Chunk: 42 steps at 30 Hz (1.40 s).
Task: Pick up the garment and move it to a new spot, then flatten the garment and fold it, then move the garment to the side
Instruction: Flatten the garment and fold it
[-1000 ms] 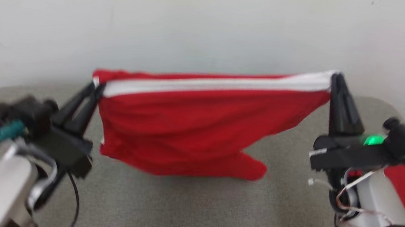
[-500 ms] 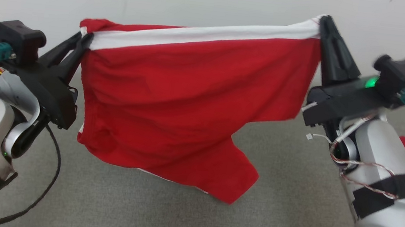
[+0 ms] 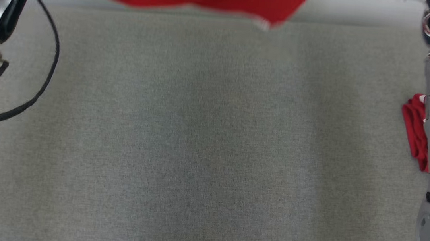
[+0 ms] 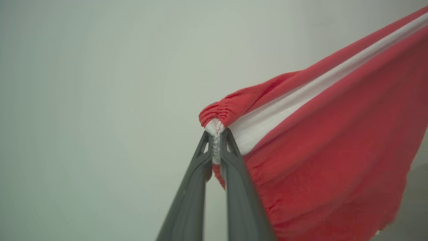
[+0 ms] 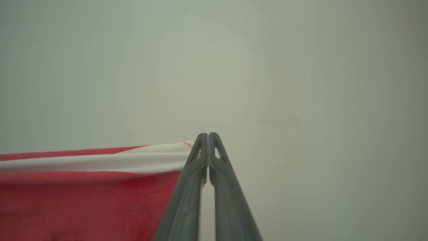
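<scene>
The red fabric garment with a white band (image 4: 317, 150) hangs in the air, stretched between both arms above the far edge of the grey fabric-covered surface (image 3: 213, 136). The left claw (image 4: 216, 134) is clamped on one bunched corner of the band, and the right claw (image 5: 208, 135) is pinched tight on the other. To lay it flat, both should probably lower together, keeping the band taut and level so the hem touches down first. Half a second ago the head view held the whole garment and both claws. It has since tipped down, and the hem now hangs at its top edge.

The right gripper (image 5: 208, 136), clamped tight on the white band of the red garment (image 5: 83, 201), pale wall (image 5: 234, 67) behind
</scene>
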Tool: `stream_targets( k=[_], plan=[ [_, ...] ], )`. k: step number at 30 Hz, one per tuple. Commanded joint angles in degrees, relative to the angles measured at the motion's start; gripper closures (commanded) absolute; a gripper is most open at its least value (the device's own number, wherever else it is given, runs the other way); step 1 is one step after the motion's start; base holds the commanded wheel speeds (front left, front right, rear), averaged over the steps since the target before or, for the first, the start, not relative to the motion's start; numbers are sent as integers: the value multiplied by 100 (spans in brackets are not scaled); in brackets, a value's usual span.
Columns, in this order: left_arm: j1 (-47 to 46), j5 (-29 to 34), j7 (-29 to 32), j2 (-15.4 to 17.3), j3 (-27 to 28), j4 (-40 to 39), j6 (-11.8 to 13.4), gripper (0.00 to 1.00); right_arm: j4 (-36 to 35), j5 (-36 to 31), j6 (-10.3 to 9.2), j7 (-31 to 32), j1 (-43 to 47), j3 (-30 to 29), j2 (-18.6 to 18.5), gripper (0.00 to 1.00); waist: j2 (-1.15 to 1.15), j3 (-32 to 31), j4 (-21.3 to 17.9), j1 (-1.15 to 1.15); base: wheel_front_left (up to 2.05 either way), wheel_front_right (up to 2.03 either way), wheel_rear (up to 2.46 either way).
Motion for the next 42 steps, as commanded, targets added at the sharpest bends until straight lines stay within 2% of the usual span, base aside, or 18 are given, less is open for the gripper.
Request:
stream_targets(
  k=[1,3,7,10,17,22,25,31,42],
  plan=[
    [-8,31,-69,21,37,177,4,100,-74,-107,-31,-20,86,-117,-50,100,-1,294,35,-2,0,0,0],
    [-8,28,-141,-40,42,295,14,100,-227,-128,-31,-22,182,-231,-16,100,-1,330,26,-2,0,0,0],
    [634,-81,-184,-254,28,383,-12,100,-523,-41,-29,-22,933,134,58,100,-1,327,-26,-2,0,0,0],
    [1494,-286,-190,-463,162,320,-22,100,-731,170,-26,-24,1817,365,70,100,-1,286,-63,-2,0,0,0],
    [3846,-722,-192,-1059,346,416,-24,100,-1113,650,-26,-25,4132,367,68,100,-1,-116,-141,-2,0,0,0],
    [5190,-678,-191,-1342,277,470,-26,100,-1333,808,-25,-24,5422,500,149,100,-1,-671,-249,-2,0,0,0],
    [5842,-634,-174,-1470,409,419,-25,100,-1485,878,-25,-25,6108,370,237,100,-1,-1033,-296,-2,0,0,0],
    [6633,-505,-180,-1620,918,273,-25,100,-1668,888,-26,-25,7152,71,335,100,-1,-1533,-284,-2,0,0,0],
    [7486,-331,-193,-1615,1155,-34,-24,100,-1760,794,-26,-25,8131,-82,380,100,-1,-1905,-229,-2,0,0,0]
  ],
)
